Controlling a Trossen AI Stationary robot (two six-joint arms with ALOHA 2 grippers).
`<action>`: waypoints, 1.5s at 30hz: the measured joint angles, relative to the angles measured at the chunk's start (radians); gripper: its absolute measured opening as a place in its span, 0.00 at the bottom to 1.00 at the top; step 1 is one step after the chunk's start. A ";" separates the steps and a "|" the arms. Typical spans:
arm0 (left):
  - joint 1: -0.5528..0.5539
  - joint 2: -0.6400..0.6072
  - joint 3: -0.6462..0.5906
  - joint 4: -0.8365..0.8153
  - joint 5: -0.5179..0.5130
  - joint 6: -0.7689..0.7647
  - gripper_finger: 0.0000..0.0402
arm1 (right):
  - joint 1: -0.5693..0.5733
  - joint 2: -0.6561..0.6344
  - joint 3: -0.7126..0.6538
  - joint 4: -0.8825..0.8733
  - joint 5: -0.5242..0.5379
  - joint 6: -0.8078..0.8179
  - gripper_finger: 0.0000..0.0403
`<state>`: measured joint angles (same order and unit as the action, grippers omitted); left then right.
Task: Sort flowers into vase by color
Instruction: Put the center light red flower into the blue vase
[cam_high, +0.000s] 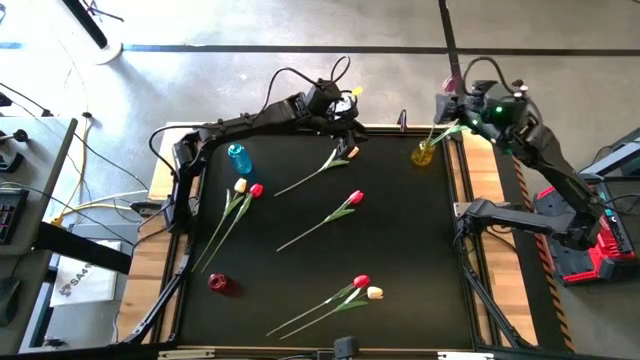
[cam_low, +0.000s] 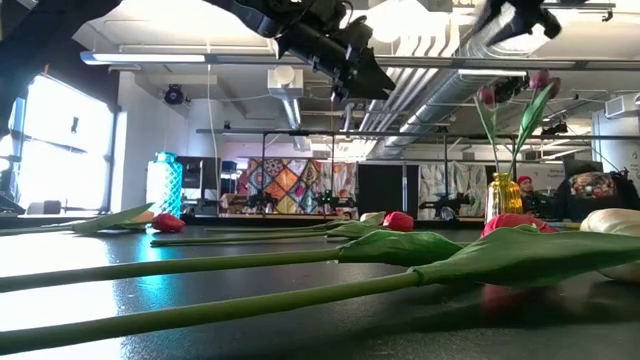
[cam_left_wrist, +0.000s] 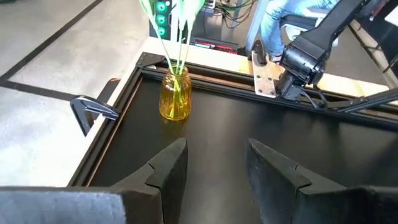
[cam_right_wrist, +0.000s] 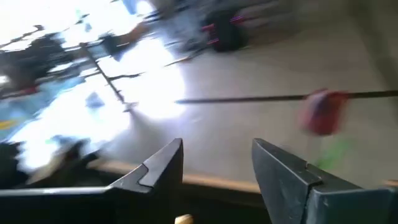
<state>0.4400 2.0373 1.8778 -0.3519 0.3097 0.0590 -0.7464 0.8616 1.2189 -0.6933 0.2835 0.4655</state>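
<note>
A yellow glass vase (cam_high: 423, 153) (cam_left_wrist: 175, 94) (cam_low: 503, 195) stands near the table's far right corner and holds pink tulips (cam_low: 543, 82). My right gripper (cam_high: 447, 103) (cam_right_wrist: 217, 163) hovers open above those tulips; a blurred pink head (cam_right_wrist: 323, 112) shows beside its fingers, not between them. My left gripper (cam_high: 348, 122) (cam_left_wrist: 214, 168) is open and empty, raised over the far edge and pointing toward the yellow vase. Red and cream tulips lie flat on the mat: a pair (cam_high: 248, 189) at the left, a cream one (cam_high: 350, 153), a red one (cam_high: 355, 198), and a pair (cam_high: 367, 288) near the front.
A blue vase (cam_high: 237, 157) (cam_low: 165, 185) stands at the far left and a red vase (cam_high: 218, 283) at the near left. The table's raised frame (cam_high: 462, 180) borders the black mat. The right arm's base (cam_left_wrist: 298, 59) sits at the right edge. A person (cam_left_wrist: 283, 18) is beyond the table.
</note>
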 joint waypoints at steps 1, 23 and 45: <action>-0.001 0.000 0.000 0.000 0.000 0.007 0.37 | 0.000 0.000 0.012 -0.011 -0.058 0.007 0.44; -0.101 0.000 0.000 -0.060 -0.010 0.048 0.37 | 0.156 0.122 0.029 -0.180 -0.428 0.032 0.34; -0.415 0.000 0.000 -0.230 -0.427 -0.394 0.31 | 0.405 0.160 0.029 -0.215 -0.375 -0.103 0.34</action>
<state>0.0255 2.0373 1.8782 -0.5816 -0.1173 -0.3347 -0.3418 1.0214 1.2476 -0.9078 -0.0919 0.3622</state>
